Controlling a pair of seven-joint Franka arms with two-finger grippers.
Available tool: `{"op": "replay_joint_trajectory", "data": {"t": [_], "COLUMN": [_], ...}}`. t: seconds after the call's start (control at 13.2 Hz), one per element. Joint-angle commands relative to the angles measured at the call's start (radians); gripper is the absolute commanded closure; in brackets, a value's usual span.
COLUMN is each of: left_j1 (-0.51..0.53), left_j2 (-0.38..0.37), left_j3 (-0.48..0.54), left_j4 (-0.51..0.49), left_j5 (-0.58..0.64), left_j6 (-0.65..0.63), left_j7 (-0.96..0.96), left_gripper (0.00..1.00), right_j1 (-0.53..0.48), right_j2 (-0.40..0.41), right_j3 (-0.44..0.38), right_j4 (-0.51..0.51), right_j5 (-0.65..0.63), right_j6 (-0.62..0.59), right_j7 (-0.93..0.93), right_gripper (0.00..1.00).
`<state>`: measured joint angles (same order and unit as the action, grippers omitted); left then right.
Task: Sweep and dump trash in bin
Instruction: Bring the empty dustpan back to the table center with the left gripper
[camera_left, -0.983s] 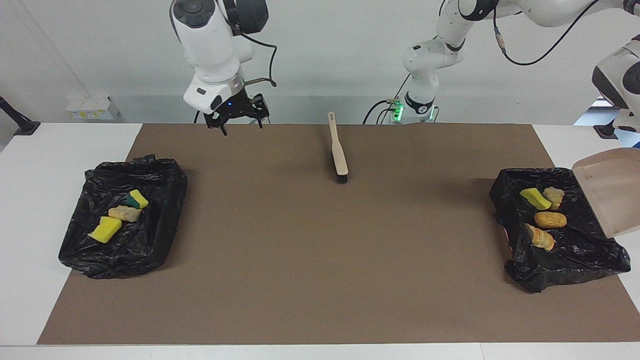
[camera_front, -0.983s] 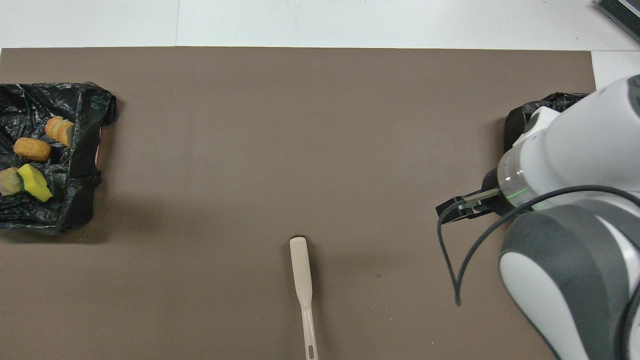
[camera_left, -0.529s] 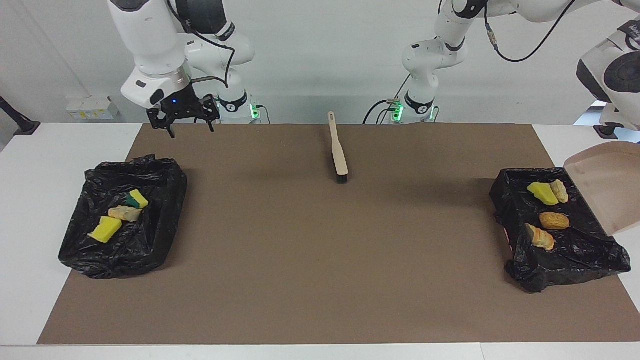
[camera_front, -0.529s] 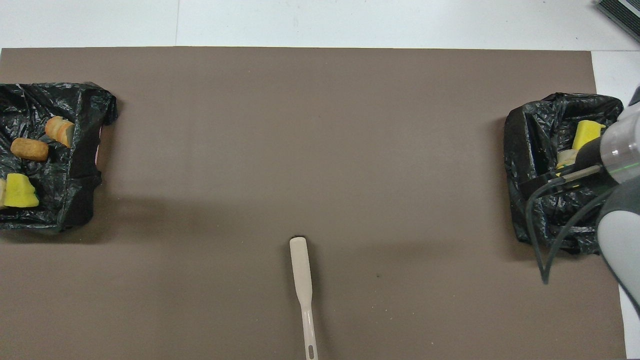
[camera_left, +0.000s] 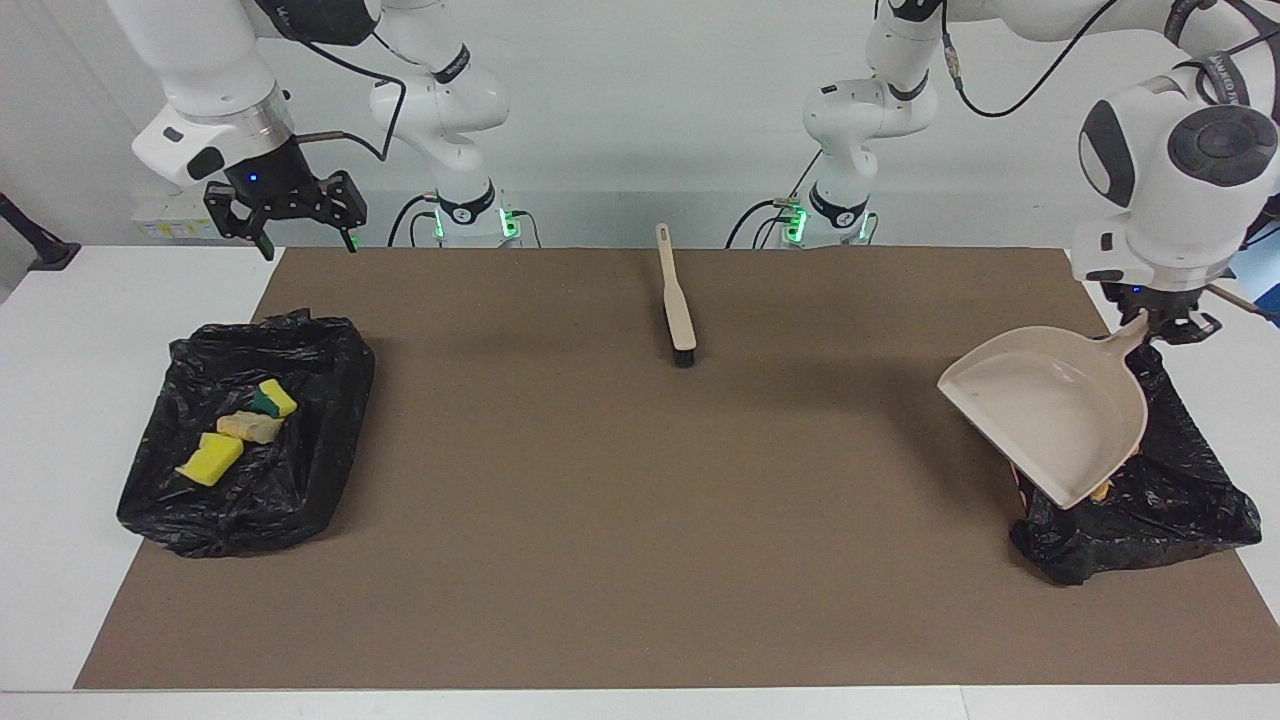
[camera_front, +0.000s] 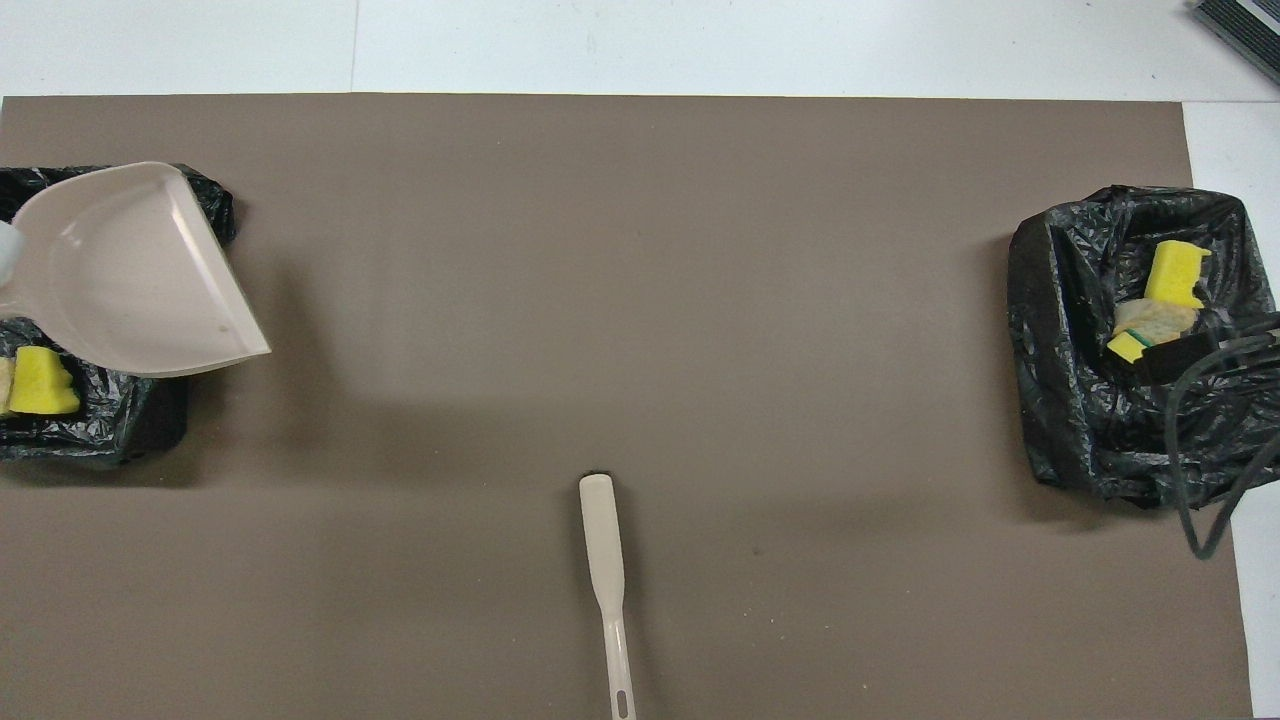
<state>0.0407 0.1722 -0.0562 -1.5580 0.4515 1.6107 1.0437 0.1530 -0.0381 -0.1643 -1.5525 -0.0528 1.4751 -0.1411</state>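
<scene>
All trash (camera_left: 240, 428) lies in the two bins (camera_left: 330, 400). Left gripper (camera_left: 1160, 325) jaws grasp the emptied dustpan (camera_left: 1050, 410) at three o'clock; right gripper (camera_left: 300, 215) jaws released.

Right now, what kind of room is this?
Probably a robot lab. Two white robot arms stand at a table with a brown mat, and the left claw holds a dustpan above a black-lined bin.

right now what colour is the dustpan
Pale beige dustpan, clearest in the overhead view.
</scene>
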Motion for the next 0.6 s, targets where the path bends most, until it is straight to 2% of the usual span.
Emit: {"op": "replay_joint_trajectory", "data": {"t": [0.0,0.23,0.53], "left_j1": [-0.106,-0.230,-0.405], "left_j2": [-0.060,-0.069,0.001], "left_j3": [0.013,0.015,0.015], "left_j4": [-0.102,-0.132,-0.126], "left_j5": [-0.106,-0.252,-0.327], "left_j6": [-0.003,0.023,0.130], "left_j7": [-0.259,-0.560,-0.961], "left_gripper": [1.00,1.00,1.00], "right_j1": [0.002,0.003,-0.012], "right_j2": [0.011,0.006,0.003], "right_j3": [0.005,0.006,-0.003], "right_j4": [0.029,0.023,0.023], "right_j5": [0.034,0.034,0.033], "right_j6": [-0.019,-0.009,-0.018], "right_j7": [0.070,0.104,0.124], "right_gripper": [0.00,0.00,0.00]}}
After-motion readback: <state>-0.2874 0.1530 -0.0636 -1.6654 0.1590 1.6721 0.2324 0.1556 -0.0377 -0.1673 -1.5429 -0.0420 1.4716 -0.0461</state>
